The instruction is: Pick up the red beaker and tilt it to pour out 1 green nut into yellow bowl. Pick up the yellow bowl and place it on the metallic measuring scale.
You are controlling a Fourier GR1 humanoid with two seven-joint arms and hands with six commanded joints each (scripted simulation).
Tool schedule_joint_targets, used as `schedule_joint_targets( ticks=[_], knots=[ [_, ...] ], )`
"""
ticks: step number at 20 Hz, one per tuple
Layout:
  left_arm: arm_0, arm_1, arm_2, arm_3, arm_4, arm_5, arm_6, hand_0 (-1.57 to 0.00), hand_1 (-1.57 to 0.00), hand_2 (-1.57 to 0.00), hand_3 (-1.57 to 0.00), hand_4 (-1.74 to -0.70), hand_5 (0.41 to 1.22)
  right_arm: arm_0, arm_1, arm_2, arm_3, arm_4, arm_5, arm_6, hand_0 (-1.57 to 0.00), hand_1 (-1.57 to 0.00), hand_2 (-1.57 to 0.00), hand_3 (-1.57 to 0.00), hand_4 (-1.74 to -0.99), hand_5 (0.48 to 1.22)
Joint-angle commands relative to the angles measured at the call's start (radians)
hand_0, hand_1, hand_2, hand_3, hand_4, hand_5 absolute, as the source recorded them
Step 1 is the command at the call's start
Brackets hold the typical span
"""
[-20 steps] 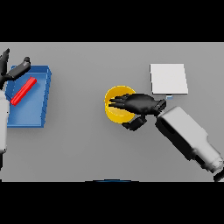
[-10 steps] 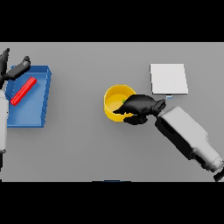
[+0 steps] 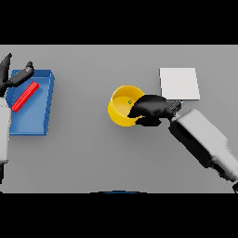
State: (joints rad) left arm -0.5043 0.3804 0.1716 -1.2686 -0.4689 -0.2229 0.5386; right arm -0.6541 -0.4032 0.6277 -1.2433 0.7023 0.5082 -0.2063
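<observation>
On the grey counter, the right hand grips the yellow bowl; the left hand is open at the far left.

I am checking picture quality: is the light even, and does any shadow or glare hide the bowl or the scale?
Head view: light is flat and even, no glare; the yellow bowl and metallic scale show no strong shadow. Only the right hand covers the bowl's right rim. Edges look slightly soft.
</observation>
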Motion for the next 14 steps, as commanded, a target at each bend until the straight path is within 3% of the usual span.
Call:
schedule_joint_targets(
  ticks=[1, 5, 8, 11, 12, 14],
  knots=[
    [-0.010, 0.007, 0.003, 0.005, 0.001, -0.004, 0.002, 0.00, 0.00, 0.00, 0.00, -0.78, 0.727, -0.006, -0.009, -0.012, -0.014, -0.014, 0.016, 0.009, -1.53, -1.52, -1.52, -1.36, -1.714, 1.213],
    [-0.006, 0.017, 0.017, -0.008, 0.015, -0.006, -0.011, 0.00, 0.00, 0.00, 0.00, -0.79, 0.737, -0.014, -0.054, -0.035, -0.069, -0.034, 0.044, 0.041, -1.55, -1.55, -1.55, -1.30, -1.721, 1.218],
    [-0.020, 0.020, 0.017, 0.016, 0.010, -0.004, -0.020, 0.00, 0.00, 0.00, 0.00, -0.80, 0.737, -0.024, -0.054, -0.043, -0.089, -0.050, 0.067, 0.082, -1.56, -1.55, -1.56, -1.35, -1.724, 1.218],
    [-0.017, 0.021, 0.014, 0.005, 0.010, -0.007, -0.018, 0.00, 0.00, 0.00, 0.00, -0.80, 0.747, -0.041, -0.082, -0.071, -0.084, -0.055, 0.063, 0.095, -1.57, -1.56, -1.56, -1.27, -1.723, 1.219],
    [-0.017, 0.026, 0.018, 0.003, 0.011, -0.009, -0.013, 0.00, 0.00, 0.00, 0.00, -0.79, 0.748, -0.049, -0.095, -0.079, -0.080, -0.048, 0.051, 0.101, -1.47, -1.53, -1.57, -1.28, -1.723, 1.220],
    [-0.018, 0.033, 0.019, 0.000, 0.013, -0.018, -0.015, 0.00, 0.00, 0.00, 0.00, -0.79, 0.753, -0.056, -0.118, -0.094, -0.066, -0.042, 0.038, 0.108, -1.51, -1.55, -1.57, -1.32, -1.723, 1.220]
  ],
)
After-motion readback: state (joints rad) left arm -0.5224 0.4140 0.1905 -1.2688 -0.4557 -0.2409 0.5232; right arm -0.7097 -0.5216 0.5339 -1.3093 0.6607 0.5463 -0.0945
